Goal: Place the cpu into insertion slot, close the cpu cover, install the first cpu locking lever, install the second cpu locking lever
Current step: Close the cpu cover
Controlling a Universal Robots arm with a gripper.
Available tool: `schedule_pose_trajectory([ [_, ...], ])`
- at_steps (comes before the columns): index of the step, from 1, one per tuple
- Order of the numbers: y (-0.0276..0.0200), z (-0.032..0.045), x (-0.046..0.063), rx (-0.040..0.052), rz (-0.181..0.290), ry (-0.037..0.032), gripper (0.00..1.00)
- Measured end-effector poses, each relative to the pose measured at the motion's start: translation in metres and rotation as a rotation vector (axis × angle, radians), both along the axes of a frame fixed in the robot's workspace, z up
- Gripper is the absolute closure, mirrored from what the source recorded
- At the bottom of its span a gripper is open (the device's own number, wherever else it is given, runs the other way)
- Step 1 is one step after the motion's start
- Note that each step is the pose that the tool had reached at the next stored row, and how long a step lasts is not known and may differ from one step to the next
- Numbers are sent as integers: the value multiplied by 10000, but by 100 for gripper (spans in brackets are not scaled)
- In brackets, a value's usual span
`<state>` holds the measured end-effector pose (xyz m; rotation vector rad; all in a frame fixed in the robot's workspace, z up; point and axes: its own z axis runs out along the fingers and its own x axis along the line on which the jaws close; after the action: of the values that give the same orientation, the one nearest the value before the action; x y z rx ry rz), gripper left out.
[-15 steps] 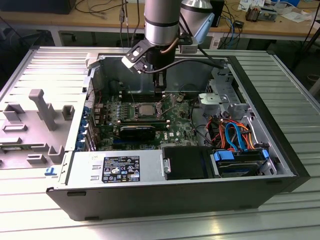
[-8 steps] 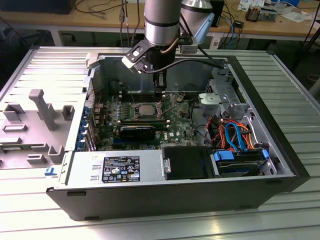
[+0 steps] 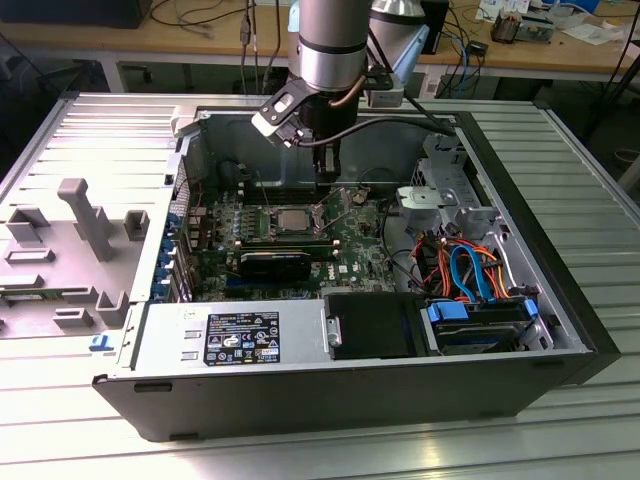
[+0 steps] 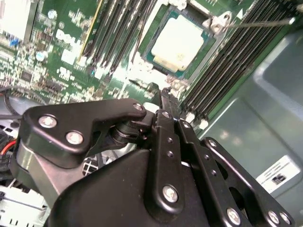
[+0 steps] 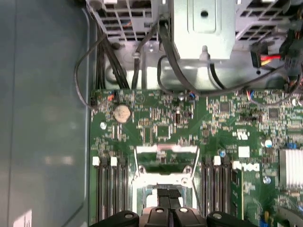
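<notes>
The cpu [image 4: 179, 43], a square chip with a dull silver top, lies flat in the insertion slot [image 4: 150, 53] on the green motherboard [image 3: 350, 240]. In the exterior view the cpu [image 3: 293, 221] shows at the board's middle. The cpu cover [image 5: 165, 163], a thin silver frame with a square window, stands swung open off the slot. A thin metal locking lever [image 4: 265, 22] sticks out raised beside the slot. My gripper [image 4: 164, 94] hangs just above the board by the slot's edge, shut with nothing in it; the exterior view has my gripper [image 3: 328, 172] toward its right of the slot.
Long black memory slots [image 4: 118, 28] flank the socket on both sides. A grey drive cage [image 3: 440, 190] and coloured cables [image 3: 465, 270] fill the case at the exterior view's right. The power supply [image 3: 240, 335] sits at the front. The case walls [image 3: 190, 190] ring the board.
</notes>
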<state>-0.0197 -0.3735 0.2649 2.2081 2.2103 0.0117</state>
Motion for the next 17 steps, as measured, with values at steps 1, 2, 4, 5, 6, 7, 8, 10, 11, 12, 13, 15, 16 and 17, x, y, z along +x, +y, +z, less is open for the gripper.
schedule_pose_trajectory([
  [1, 0, 0, 32, 0, -1, 0, 89],
  [2, 0, 0, 56, -3, -1, 0, 89],
  [4, 0, 4, 70, -7, 10, 1, 89],
  [5, 1, 9, 76, -5, 20, 0, 89],
  [6, 0, 14, 81, -5, 26, 0, 89],
  [7, 0, 17, 99, -3, 40, -1, 89],
  [8, 0, 17, 139, -4, 43, 1, 89],
  [10, 1, 19, 226, -7, 44, 20, 89],
  [11, 1, 18, 249, -7, 44, 22, 89],
  [12, 2, 18, 295, -23, 43, 28, 89],
  [13, 2, 17, 326, -51, 44, 28, 89],
  [15, 2, 18, 394, -125, 42, 33, 89],
  [16, 3, 18, 439, -176, 43, 40, 89],
  [17, 3, 18, 476, -200, 45, 47, 89],
])
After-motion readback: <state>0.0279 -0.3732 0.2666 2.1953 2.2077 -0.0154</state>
